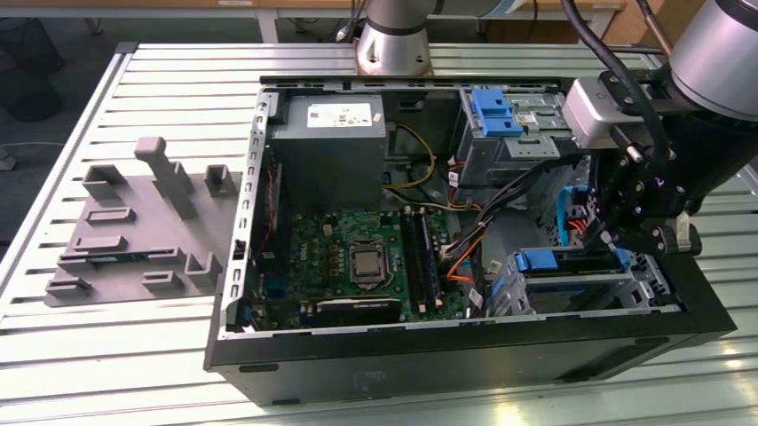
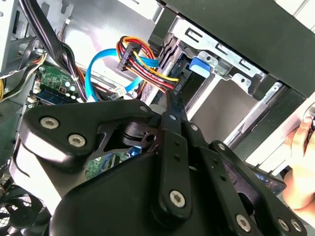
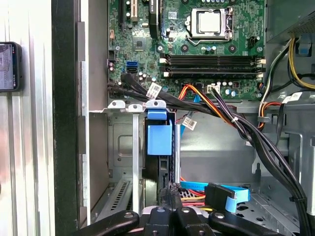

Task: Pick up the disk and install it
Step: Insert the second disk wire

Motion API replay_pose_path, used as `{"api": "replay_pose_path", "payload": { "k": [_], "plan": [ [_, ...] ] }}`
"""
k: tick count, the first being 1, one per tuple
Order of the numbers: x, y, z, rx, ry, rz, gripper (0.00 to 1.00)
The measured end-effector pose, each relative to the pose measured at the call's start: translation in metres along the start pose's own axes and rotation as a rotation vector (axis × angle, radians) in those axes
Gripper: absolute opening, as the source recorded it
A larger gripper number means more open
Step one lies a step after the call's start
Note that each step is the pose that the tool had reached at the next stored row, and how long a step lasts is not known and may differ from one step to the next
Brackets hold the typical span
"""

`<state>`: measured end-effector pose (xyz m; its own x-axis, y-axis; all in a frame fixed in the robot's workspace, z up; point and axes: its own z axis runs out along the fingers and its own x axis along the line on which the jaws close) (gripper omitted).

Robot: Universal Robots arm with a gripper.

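One arm was at work over an open computer case (image 1: 474,368) lying on a slatted metal table (image 1: 106,355). Its gripper (image 1: 606,251) hung inside the case, at the corner on the exterior view's right, directly above a metal drive cage (image 1: 566,293). The disk (image 1: 548,262) sat in that cage, standing on edge between the cage's rails, its bright blue carrier tab showing at the cage's open end. In the first wrist view the same blue tab (image 3: 159,132) sat just under the cage's silver top lip, with the dark edge of the drive running from it toward the gripper (image 3: 168,195). Whether the gripper was open or closed on anything, I could not tell; its tip (image 2: 172,101) was close beside a bundle of red, yellow and orange cables (image 2: 142,61) and a flat blue data cable (image 2: 96,69).

Farther back in the case a blue plastic bracket (image 1: 492,111) stood on the upper bay, and the green motherboard (image 1: 355,257) lay in the middle. Well apart, toward the exterior view's left, a grey moulded fixture block (image 1: 137,226) rested on the table. A person's hand (image 2: 301,164) showed beyond the case wall in the second wrist view.
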<state>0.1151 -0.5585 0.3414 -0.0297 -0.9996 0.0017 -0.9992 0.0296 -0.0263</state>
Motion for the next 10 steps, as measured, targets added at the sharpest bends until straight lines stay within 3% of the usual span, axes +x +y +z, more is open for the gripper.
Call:
{"api": "replay_pose_path", "payload": {
  "k": [7,10],
  "plan": [
    [0.0017,-0.0004,0.0,0.0,0.0,0.0,0.11],
    [0.0019,-0.0007,-0.0037,-0.0007,0.0,0.0,0.11]
  ]
}}
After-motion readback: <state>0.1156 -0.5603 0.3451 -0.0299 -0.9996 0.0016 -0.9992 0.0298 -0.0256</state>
